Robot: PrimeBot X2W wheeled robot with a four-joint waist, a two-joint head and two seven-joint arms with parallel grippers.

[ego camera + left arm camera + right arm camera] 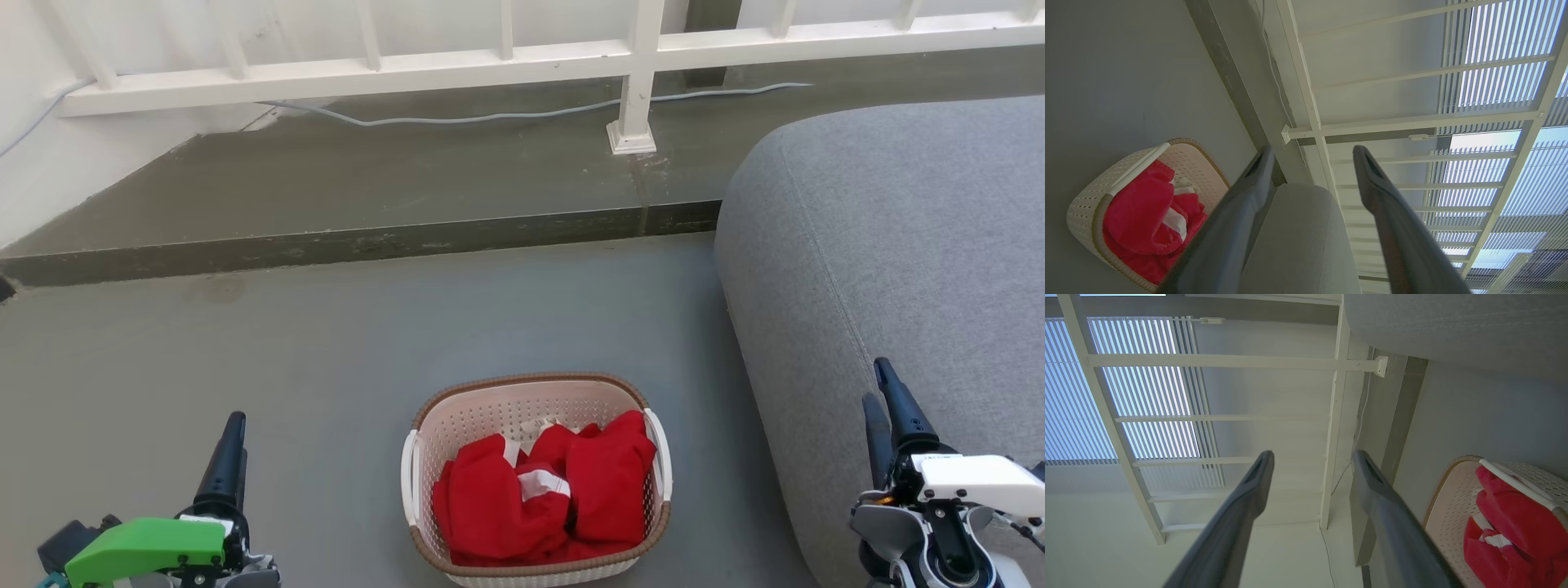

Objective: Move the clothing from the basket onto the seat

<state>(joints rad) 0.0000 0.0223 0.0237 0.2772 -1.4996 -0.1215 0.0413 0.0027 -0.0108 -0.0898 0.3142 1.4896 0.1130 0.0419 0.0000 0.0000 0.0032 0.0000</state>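
Observation:
Red clothing [547, 494] with white trim lies bunched in the cream perforated basket [416, 469] on the floor, near the bottom centre of the head view. The big grey seat [906, 245] rises just right of the basket. My left gripper [231, 433] hangs at the lower left, well left of the basket, empty. My right gripper [882, 392] is at the lower right, in front of the seat. In the left wrist view the fingers [1312, 153] stand apart, with the basket [1084, 208] and clothing [1141, 216] at lower left. The right wrist view shows parted fingers [1312, 457] and clothing [1515, 522] at lower right.
A raised concrete step [359, 245] crosses the floor behind the basket. On it stand a white railing [637, 57] with a post foot and a grey cable [490, 116]. Grey floor lies open between the left gripper and the basket.

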